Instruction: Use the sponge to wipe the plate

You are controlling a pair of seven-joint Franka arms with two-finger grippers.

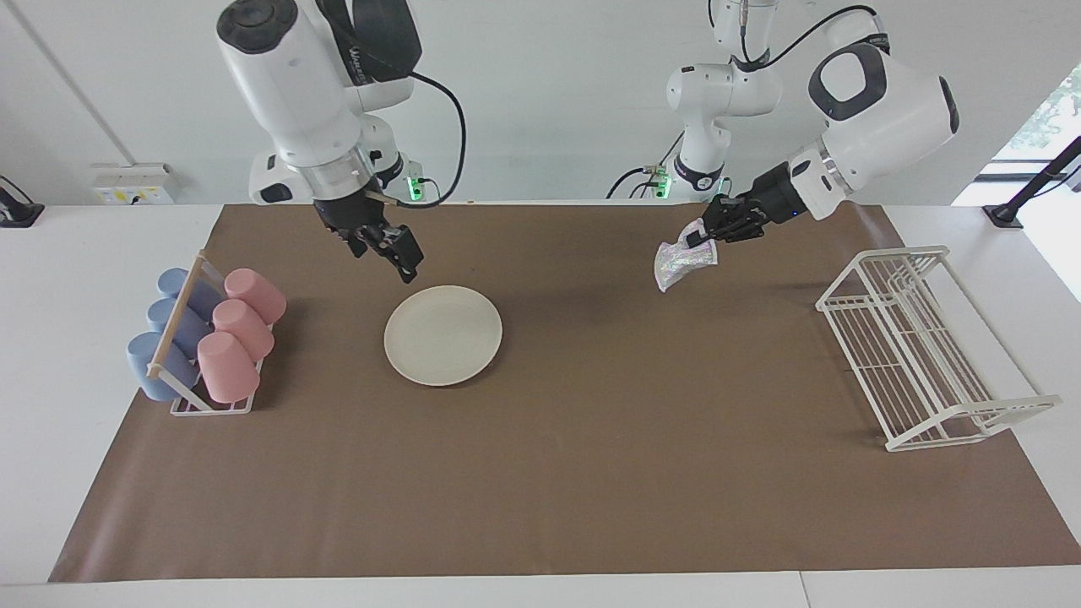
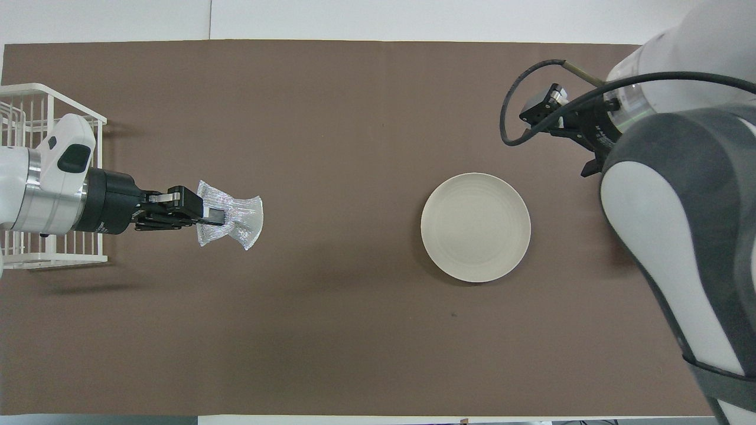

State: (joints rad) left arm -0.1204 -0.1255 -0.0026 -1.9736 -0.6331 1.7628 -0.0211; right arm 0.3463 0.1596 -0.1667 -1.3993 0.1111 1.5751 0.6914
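The cream-white plate (image 1: 443, 335) (image 2: 475, 227) lies flat on the brown mat, toward the right arm's end. My left gripper (image 1: 699, 239) (image 2: 212, 211) is shut on the silvery glittery sponge (image 1: 682, 260) (image 2: 236, 213). It holds the sponge in the air over the mat, between the plate and the wire rack, with the sponge hanging down from the fingertips. My right gripper (image 1: 390, 247) hangs open and empty high above the mat, beside the plate's rim on the side nearer the robots.
A rack of pink and blue cups (image 1: 203, 338) lies at the right arm's end of the mat. A white wire dish rack (image 1: 920, 346) (image 2: 35, 177) stands at the left arm's end. The brown mat (image 1: 591, 473) covers most of the table.
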